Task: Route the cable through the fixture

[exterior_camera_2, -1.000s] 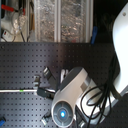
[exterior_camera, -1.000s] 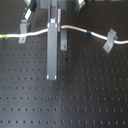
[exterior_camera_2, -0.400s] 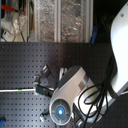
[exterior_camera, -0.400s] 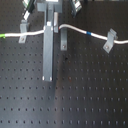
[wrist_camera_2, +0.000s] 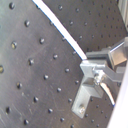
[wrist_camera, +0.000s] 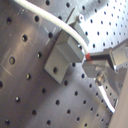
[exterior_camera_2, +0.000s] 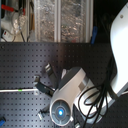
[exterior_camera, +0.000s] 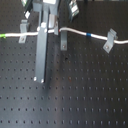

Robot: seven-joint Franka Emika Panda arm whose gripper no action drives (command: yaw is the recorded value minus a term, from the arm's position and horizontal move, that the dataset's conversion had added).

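The cable [exterior_camera: 75, 32] runs across the far part of the board [exterior_camera: 75, 90] in the first exterior view, from that first exterior view's left edge to its right edge. A green band [exterior_camera: 4, 36] sits on it at the first exterior view's left, a blue band [exterior_camera: 88, 35] towards the first exterior view's right. It passes a grey clip [exterior_camera: 22, 38] on the first exterior view's left, rises in a small hump over a middle clip [exterior_camera: 63, 39], then reaches a third clip [exterior_camera: 108, 41] on the first exterior view's right. In the second exterior view only a short stretch of it [exterior_camera_2: 15, 91] shows, with the green band, ending at the gripper.

In the first wrist view the cord [wrist_camera: 55, 21] curves over the top of a grey bracket [wrist_camera: 62, 55] bolted to the perforated plate; it lies on or just above the bracket, which of the two I cannot tell. In the second wrist view it [wrist_camera_2: 60, 29] runs diagonally down to a similar bracket [wrist_camera_2: 89, 90].

The gripper [exterior_camera: 44, 32] hangs from the top of the first exterior view, pointing down at the board, right at the cable between the left and middle clips. A long grey finger [exterior_camera: 41, 55] reaches down in front of the cord to the board. How wide the jaws stand, and whether they pinch the cord, I cannot tell. In the second exterior view the white arm [exterior_camera_2: 120, 45] comes in from the second exterior view's right and bends down to the round wrist [exterior_camera_2: 62, 110] over the board.
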